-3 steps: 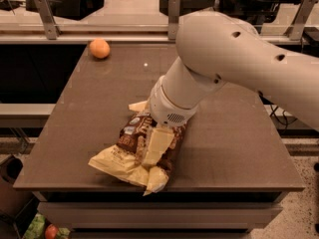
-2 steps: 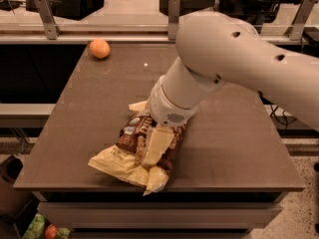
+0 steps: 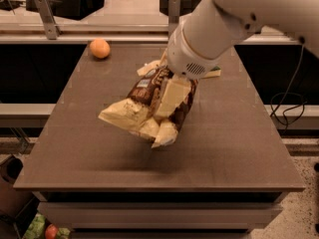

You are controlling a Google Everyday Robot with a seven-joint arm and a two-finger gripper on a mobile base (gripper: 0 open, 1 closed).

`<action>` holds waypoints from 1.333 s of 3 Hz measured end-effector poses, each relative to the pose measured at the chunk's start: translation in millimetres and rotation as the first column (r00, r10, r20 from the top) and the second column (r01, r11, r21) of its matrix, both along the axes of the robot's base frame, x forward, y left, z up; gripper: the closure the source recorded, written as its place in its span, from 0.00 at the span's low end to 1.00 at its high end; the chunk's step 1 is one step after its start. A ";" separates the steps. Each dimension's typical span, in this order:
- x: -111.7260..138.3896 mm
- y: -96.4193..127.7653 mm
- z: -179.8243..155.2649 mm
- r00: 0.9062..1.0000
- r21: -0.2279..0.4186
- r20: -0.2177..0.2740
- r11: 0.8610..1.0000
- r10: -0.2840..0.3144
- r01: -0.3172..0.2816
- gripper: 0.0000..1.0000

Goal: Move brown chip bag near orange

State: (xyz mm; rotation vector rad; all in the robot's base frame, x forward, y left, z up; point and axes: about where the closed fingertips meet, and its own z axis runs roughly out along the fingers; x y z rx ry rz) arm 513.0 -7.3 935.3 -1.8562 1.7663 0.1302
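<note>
At the lower left, below the worktop [image 3: 75,148], a small red fruit [image 3: 51,231] lies beside green packaging [image 3: 35,227]. On the far-left corner of the worktop sits the orange [image 3: 99,48], in the same spot as a second ago. Well apart from it, toward the centre, the brown chip bag [image 3: 133,115] hangs tilted in the air. It rested crumpled on the front half of the worktop a second ago. Now it is clear of the surface, with a soft shadow [image 3: 149,164] on the boards beneath it. Its cream-yellow lower corner points left and its dark brown panel faces the camera. A pale label patch shows near the top of the panel, but no writing on it can be read. The gripper [image 3: 167,114] is at the bag's right half, above mid-worktop. Its jaws are clamped on the bag, with one cream finger [image 3: 172,96] lying across the brown panel. The white arm [image 3: 209,34] rises from there to the upper right. A small green-and-yellow object [image 3: 214,73] peeks out at the wrist's right edge, on the worktop's far side.
</note>
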 end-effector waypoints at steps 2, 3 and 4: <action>44.6 -13.2 61.8 0.985 0.058 0.171 0.998 -0.008 -0.002 1.00; 75.4 -13.0 77.1 0.960 0.100 0.280 0.994 0.004 -0.033 1.00; 105.3 -8.0 87.0 0.929 0.127 0.369 0.990 0.015 -0.067 1.00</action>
